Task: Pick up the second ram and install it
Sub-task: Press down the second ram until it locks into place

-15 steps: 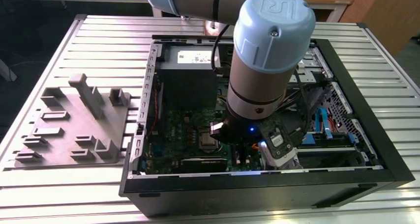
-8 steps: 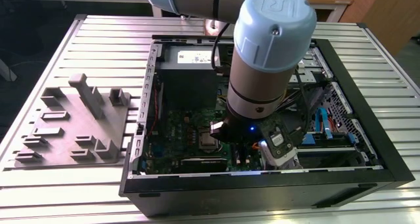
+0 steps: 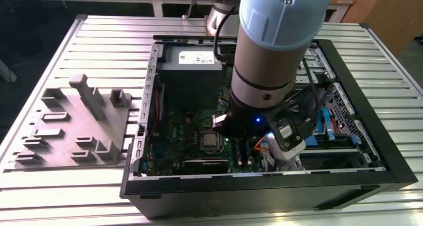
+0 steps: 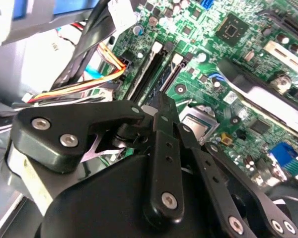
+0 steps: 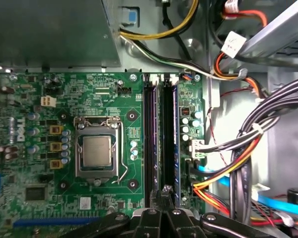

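Note:
My gripper [image 5: 164, 191] is shut, its two black fingertips pressed together with nothing visible between them. It hovers over one end of the long black memory slots [image 5: 150, 139] of the green motherboard [image 5: 104, 89]. A thin dark blue strip, the ram [image 5: 174, 139], stands edge-on in the slot nearer the cable bundle. In the second wrist view the shut gripper [image 4: 164, 101] points at the same slots, with the ram [image 4: 167, 74] just beyond the tips. In the exterior view my arm [image 3: 264, 62] reaches down into the open computer case [image 3: 370, 151] and hides the gripper.
The processor socket [image 5: 97, 151] lies beside the slots. Coloured cable bundles [image 5: 238, 163] crowd the other side. The grey power supply [image 3: 191, 62] sits at the case's far end. A grey fixture tray [image 3: 73, 127] lies on the slatted table at the exterior view's left.

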You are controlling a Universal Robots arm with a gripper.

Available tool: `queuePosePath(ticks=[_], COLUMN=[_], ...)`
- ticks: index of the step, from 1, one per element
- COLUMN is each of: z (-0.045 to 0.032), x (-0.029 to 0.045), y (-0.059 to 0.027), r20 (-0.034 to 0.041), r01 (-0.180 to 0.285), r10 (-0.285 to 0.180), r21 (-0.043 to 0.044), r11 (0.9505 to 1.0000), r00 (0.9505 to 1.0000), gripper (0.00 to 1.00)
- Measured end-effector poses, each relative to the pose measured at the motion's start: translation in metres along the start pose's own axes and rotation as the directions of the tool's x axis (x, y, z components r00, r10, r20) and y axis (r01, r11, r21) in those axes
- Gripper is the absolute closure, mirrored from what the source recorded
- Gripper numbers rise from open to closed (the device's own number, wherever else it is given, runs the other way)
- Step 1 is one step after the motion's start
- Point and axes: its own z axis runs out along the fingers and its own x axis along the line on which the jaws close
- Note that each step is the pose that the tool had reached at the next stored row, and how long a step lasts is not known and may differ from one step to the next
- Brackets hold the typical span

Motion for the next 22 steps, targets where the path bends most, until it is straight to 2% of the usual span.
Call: queuePosePath(ticks=[2, 10, 22], z=[-0.0025, -0.0026, -0.0008], x=[-0.0001, 0.0, 0.0007], y=[0.0002, 0.0011, 0.0242], r20=[0.0, 0.0, 0.0], r01=[0.0, 0.0, 0.0], r10=[0.0, 0.0, 0.0], r21=[0.0006, 0.0016, 0.0013], r11=[1.0, 1.0, 1.0], r00=[1.0, 1.0, 1.0], gripper=[0.9, 0.9, 0.9])
